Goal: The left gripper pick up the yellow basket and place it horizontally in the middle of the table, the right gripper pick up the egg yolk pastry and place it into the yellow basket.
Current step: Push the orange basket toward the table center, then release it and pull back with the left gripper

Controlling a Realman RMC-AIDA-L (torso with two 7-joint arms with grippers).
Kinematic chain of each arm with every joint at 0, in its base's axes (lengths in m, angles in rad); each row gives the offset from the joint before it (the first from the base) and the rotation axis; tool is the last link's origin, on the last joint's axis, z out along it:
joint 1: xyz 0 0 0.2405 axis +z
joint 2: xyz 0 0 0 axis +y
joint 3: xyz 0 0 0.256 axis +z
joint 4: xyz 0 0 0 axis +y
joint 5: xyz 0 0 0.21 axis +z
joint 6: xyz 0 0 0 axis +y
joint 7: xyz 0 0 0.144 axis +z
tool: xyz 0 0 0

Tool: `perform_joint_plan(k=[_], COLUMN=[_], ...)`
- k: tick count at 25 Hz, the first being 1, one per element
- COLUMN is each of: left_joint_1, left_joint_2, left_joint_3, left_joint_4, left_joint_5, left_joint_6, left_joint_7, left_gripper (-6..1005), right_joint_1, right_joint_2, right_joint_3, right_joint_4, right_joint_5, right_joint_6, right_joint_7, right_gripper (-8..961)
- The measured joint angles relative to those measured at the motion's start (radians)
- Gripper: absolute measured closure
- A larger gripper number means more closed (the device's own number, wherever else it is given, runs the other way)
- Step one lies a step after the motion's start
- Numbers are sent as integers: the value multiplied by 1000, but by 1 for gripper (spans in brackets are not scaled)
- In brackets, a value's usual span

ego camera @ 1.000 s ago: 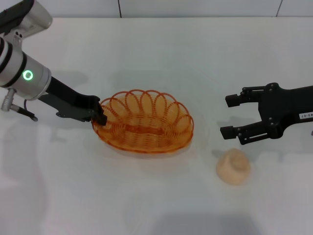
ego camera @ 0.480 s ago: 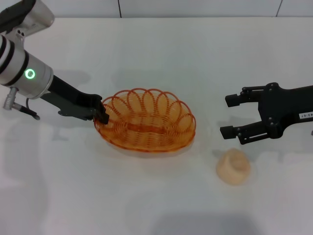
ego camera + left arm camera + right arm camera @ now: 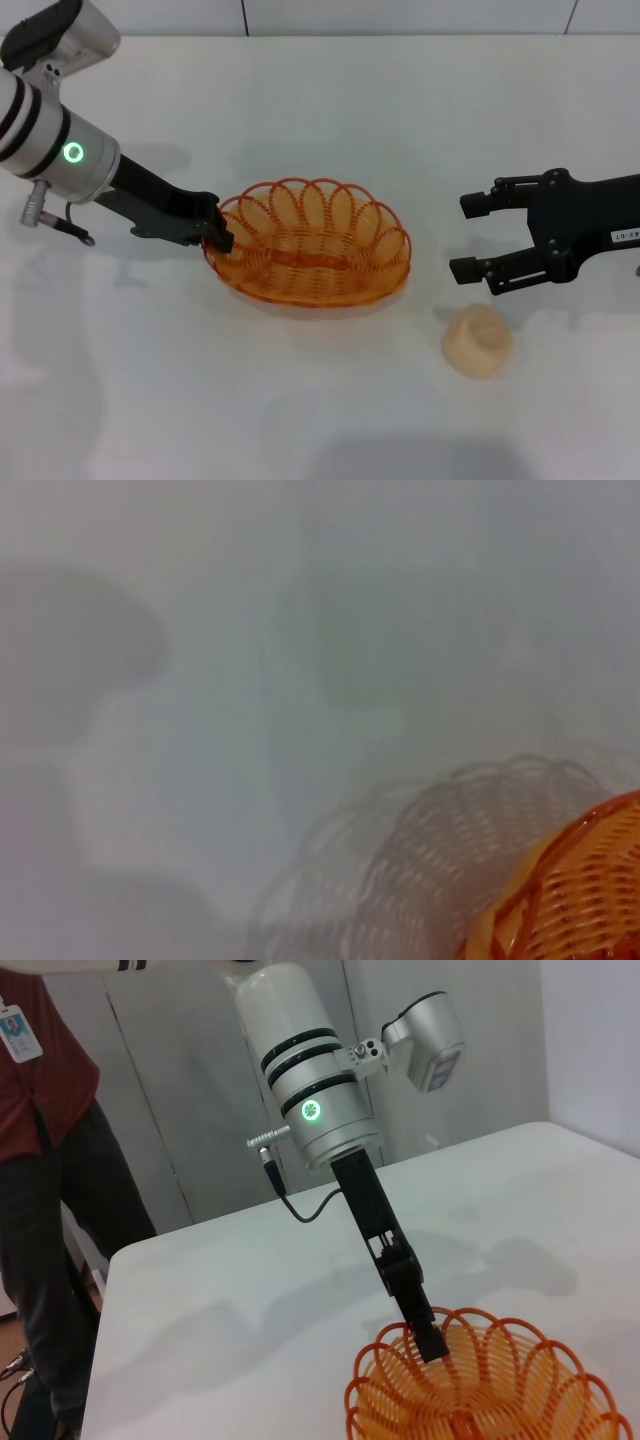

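Observation:
The yellow basket (image 3: 308, 245), an oval orange-yellow wire basket, is near the middle of the white table (image 3: 330, 400), lengthwise left to right. My left gripper (image 3: 217, 233) is shut on its left rim and holds it; the basket's shadow in the left wrist view suggests it is a little above the table. The basket also shows in the left wrist view (image 3: 570, 895) and the right wrist view (image 3: 490, 1385), where the left gripper (image 3: 428, 1338) clamps the rim. The egg yolk pastry (image 3: 478, 340) lies on the table at the front right. My right gripper (image 3: 470, 238) is open, just behind the pastry and apart from it.
A person in a red shirt (image 3: 45, 1190) stands beyond the table's far side in the right wrist view. The table's back edge (image 3: 330, 36) runs along the top of the head view.
My left gripper has carried the basket to the right, toward the table's middle. The right gripper and the pastry have not moved.

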Motion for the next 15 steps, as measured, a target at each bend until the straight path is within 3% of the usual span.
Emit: perform_joint_plan(k=[15], left_joint_1=[4], left_joint_2=[-2], left_joint_3=[0], left_joint_4=[-1], left_joint_5=[-39], left_joint_6=[6], left_joint_7=[18], left_gripper=[802], right_joint_1=[0], right_joint_2=[0], right_joint_3=[0], right_joint_4=[0], right_joint_5=[0], right_joint_6=[-2], right_joint_7=[0], right_gripper=[97])
